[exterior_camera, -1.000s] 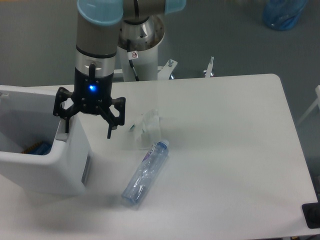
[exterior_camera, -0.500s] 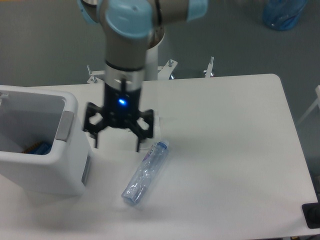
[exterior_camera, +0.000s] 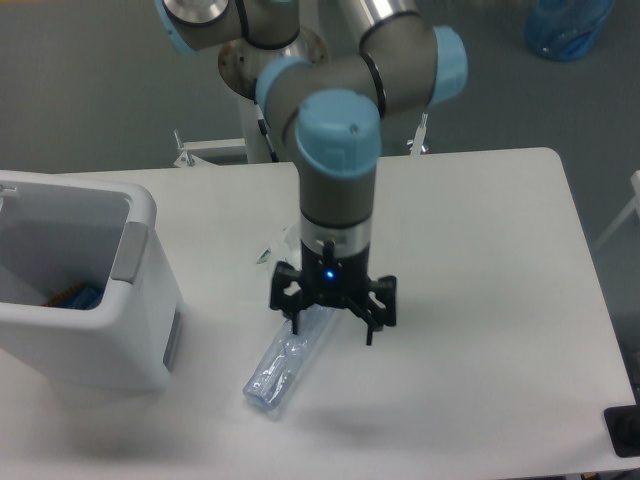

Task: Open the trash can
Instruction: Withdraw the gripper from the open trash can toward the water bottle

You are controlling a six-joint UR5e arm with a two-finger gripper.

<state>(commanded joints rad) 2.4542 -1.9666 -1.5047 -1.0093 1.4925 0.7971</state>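
The trash can (exterior_camera: 130, 330) is a large white boxy bin at the table's left edge, standing open with its inside showing and something blue low inside it. A grey push tab (exterior_camera: 127, 252) sits on its right rim. My gripper (exterior_camera: 333, 328) hangs open, fingers spread, to the right of the bin and well apart from it. It is over the upper end of a clear plastic bottle (exterior_camera: 280, 362) that lies on the table. Nothing is between the fingers.
A crumpled clear wrapper (exterior_camera: 278, 250) lies behind the gripper, partly hidden by the arm. The table's right half is bare white surface. A blue bag (exterior_camera: 568, 28) sits on the floor at the far right. A dark object (exterior_camera: 625, 430) is at the table's lower right corner.
The gripper has moved from the bin's right rim rightward and toward the front, ending over the bottle's upper end. It stayed open throughout. The bin and bottle have not moved.
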